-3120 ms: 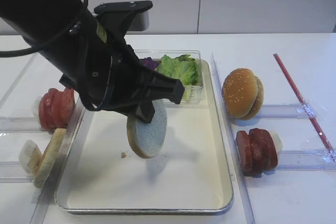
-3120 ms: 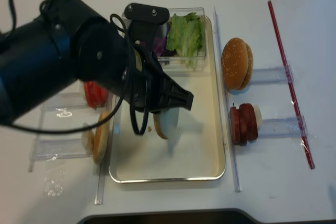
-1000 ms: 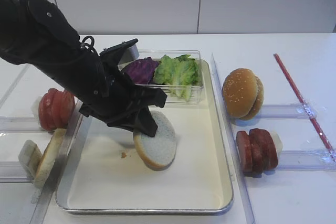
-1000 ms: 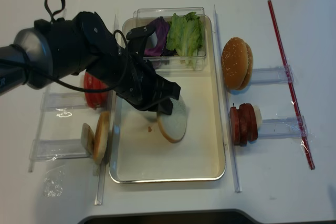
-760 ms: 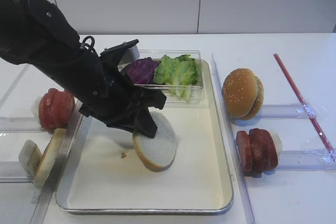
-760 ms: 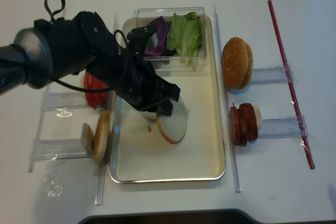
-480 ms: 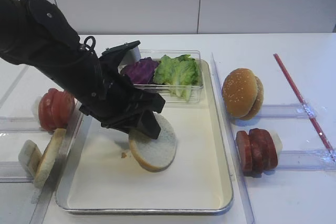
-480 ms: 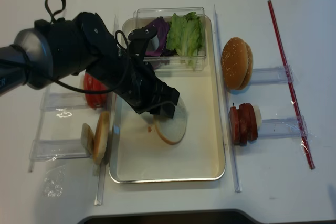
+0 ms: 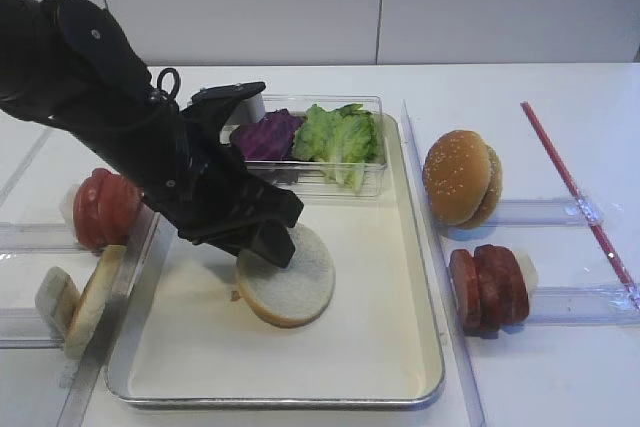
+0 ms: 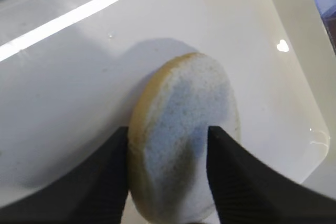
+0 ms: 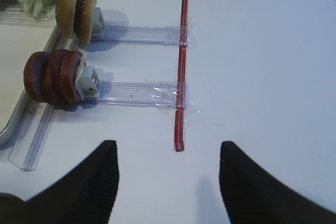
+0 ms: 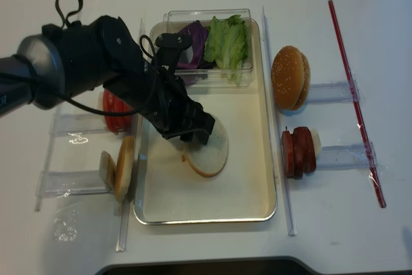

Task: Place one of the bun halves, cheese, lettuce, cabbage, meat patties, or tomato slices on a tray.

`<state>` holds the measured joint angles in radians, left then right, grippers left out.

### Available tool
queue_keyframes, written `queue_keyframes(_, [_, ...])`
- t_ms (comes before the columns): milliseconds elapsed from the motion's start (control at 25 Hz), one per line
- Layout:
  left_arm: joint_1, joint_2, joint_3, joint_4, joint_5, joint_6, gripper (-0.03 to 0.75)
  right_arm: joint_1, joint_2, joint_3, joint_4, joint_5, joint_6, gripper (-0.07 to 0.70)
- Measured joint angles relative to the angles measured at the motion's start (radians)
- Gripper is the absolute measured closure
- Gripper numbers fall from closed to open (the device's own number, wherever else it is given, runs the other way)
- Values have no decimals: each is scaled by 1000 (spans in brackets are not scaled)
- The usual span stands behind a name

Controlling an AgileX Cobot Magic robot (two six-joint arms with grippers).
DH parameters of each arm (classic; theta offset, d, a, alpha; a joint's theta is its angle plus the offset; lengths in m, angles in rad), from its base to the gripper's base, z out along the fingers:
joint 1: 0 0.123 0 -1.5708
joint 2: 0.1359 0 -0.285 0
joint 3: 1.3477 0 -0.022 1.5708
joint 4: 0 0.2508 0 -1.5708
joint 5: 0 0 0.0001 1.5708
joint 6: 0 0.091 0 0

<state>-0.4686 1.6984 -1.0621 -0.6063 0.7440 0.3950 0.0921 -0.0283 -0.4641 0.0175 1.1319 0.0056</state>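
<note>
The bun half is still tilted on the tray floor, centre frame, as the left pincer has spread apart around it. Placement looks not quite done. The right pincer stands open over bare counter. The clear box, upper tray end, holds cabbage and lettuce.

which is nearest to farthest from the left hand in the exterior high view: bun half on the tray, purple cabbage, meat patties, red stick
From the left hand:
1. Bun half, right at the fingertips, on the tray.
2. Purple cabbage, behind it in the clear box.
3. Meat patties, right of the tray.
4. Red stick, far right.
</note>
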Motion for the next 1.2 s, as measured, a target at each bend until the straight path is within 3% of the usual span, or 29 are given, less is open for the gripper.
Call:
queue_keyframes(280, [0,0,-46,111,21,-75,372,0,0,0,0,0,0,169])
queue_keyframes(840, [0,0,-305,470,288,-258,372,0,0,0,0,-2,3,169])
queue_keyframes(1080, [0,-50,-331,770,364,-405,372,0,0,0,0,-2,3,169])
queue_keyframes(1200, [5,-93,-333,840,386,-432,372,0,0,0,0,-2,3,169])
